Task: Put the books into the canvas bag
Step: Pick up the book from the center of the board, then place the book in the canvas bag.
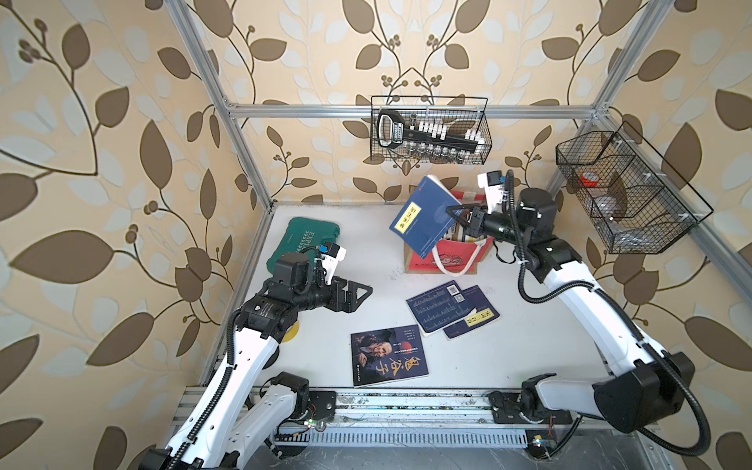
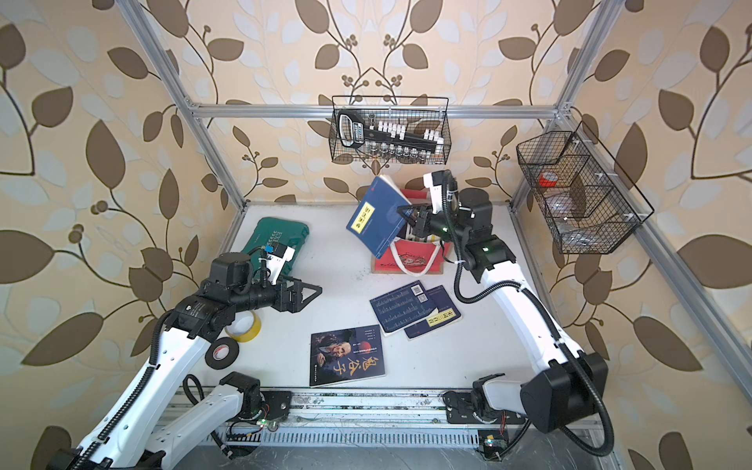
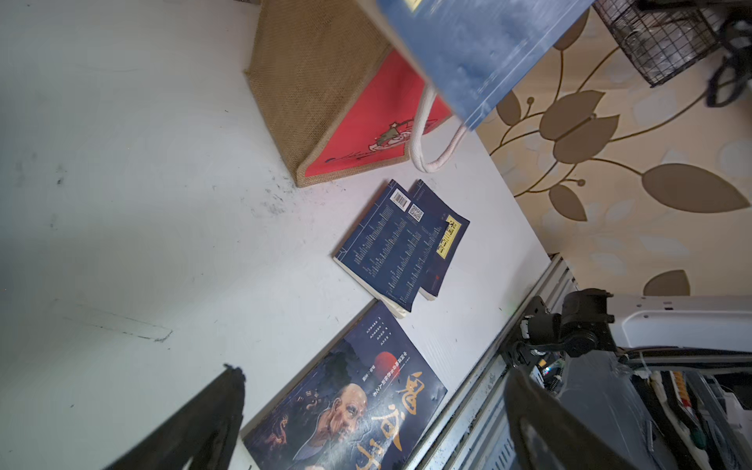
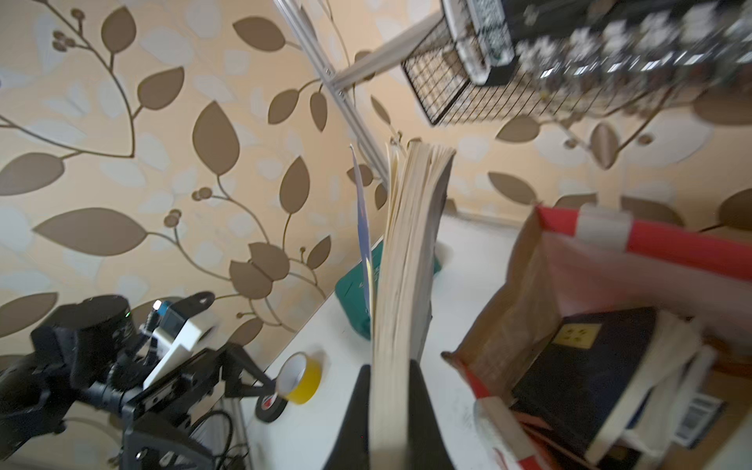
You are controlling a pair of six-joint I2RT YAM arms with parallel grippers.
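Book (image 1: 423,215) in blue with a yellow label is what my right gripper (image 4: 388,366) has clamped by one edge. It hangs tilted in the air over the open mouth of the canvas bag (image 1: 419,262), which stands at about 1 o'clock on the table (image 1: 366,244). The right wrist view shows a dark book (image 4: 590,358) with a yellow label already lying inside the bag.

My left gripper (image 1: 360,294) hovers at 9 o'clock, jaws spread wide and empty. Two navy books (image 1: 441,307) lie overlapped at 4 o'clock, just in front of the bag, and a dark portrait-cover book (image 1: 388,356) lies flat at 6 o'clock. I see a green case (image 1: 313,240) at 10 o'clock.
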